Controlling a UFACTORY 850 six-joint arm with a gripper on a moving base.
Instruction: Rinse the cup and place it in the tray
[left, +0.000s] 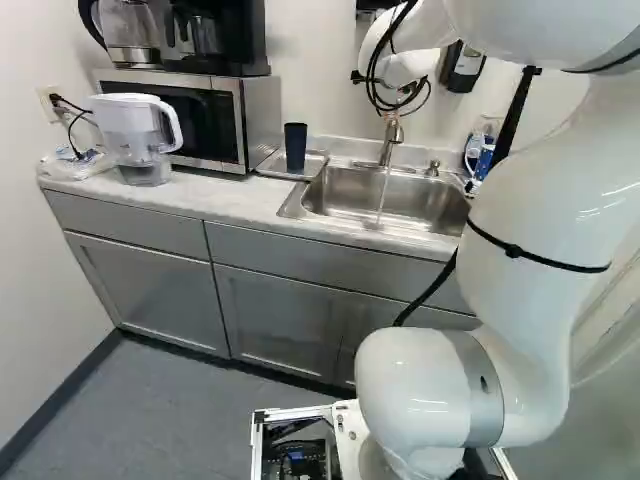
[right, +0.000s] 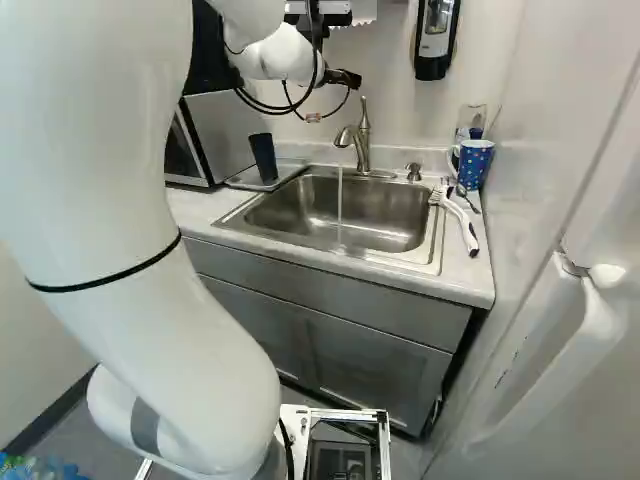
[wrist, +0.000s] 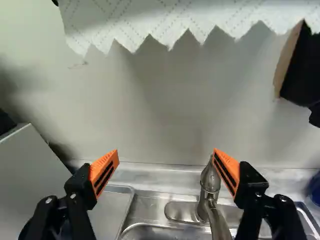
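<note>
My gripper (right: 343, 78) is partly hidden behind the wrist, up near the wall by the faucet. In the wrist view the gripper (wrist: 166, 155) stands wide open, nothing between its pads; the faucet rises beyond one finger. A dark blue cup (left: 295, 147) stands on the tray (left: 318, 163) left of the sink, apart from the gripper. That tray (wrist: 111, 207) also shows in the wrist view, beyond the other finger. Water (right: 340, 205) runs from the faucet (right: 362, 135) into the sink (right: 390, 215).
A microwave (left: 245, 110) and a white pitcher (left: 137, 125) stand left of the tray. Right of the sink are a dotted blue mug (right: 474, 165) and a white-handled brush (right: 458, 218). Paper towel (wrist: 190, 17) hangs ahead of the gripper; a soap dispenser (right: 435, 38) is on the wall.
</note>
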